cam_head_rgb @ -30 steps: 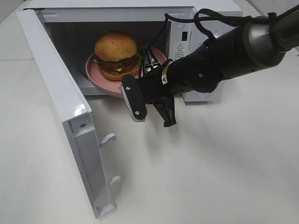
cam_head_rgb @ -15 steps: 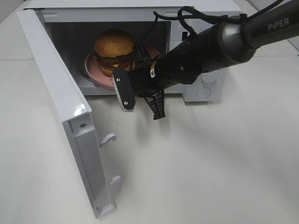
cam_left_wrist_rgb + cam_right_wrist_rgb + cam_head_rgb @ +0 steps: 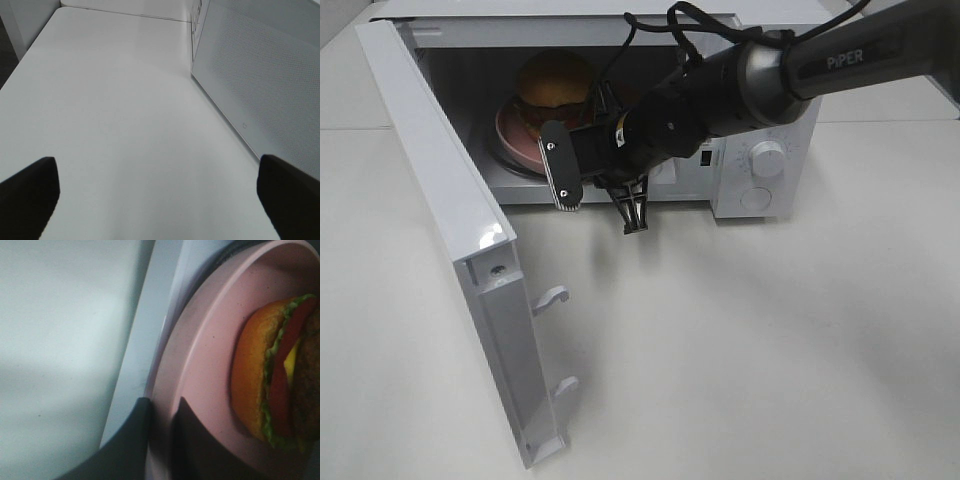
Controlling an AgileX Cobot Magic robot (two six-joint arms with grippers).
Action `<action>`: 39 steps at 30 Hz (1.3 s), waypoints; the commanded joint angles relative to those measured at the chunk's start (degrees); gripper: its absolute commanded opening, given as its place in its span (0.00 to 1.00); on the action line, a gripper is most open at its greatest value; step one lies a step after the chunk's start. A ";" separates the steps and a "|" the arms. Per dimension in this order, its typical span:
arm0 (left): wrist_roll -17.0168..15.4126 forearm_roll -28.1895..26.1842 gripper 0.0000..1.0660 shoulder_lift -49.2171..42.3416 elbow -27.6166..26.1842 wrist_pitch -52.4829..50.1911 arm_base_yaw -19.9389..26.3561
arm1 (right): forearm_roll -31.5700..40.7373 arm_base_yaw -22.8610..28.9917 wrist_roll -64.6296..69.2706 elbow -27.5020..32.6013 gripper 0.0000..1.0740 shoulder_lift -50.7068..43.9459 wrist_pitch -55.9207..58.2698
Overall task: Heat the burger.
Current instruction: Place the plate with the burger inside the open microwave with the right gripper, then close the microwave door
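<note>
Pinching the plate [image 3: 200, 365] by its rim in my nearly closed right claw [image 3: 161, 440], burger [image 3: 280, 375] just ahead, I judge microwave [image 3: 760, 195] loading nearly done; next, let go and withdraw.

Here's the right gripper [image 3: 162, 412] at the microwave [image 3: 760, 170] mouth, plate [image 3: 210, 340] rim between its jaws; burger [image 3: 250, 380] on the plate just beyond; door [image 3: 450, 230] standing left of it, surface [image 3: 770, 350] below.
</note>
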 commanded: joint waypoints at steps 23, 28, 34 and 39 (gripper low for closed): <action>-0.17 0.00 0.94 -0.11 0.11 -0.80 0.17 | -0.52 -0.29 2.98 -9.68 0.12 2.41 5.56; -0.17 0.00 0.94 -0.11 0.11 -0.80 0.17 | -0.46 -0.29 2.98 -9.68 0.30 2.41 7.22; -0.17 0.00 0.94 -0.11 0.11 -0.80 0.17 | -0.34 -0.11 3.27 -9.68 0.41 2.23 9.05; -0.17 0.00 0.94 -0.11 0.11 -0.80 0.17 | -0.34 -0.06 4.93 -9.57 0.41 2.23 10.31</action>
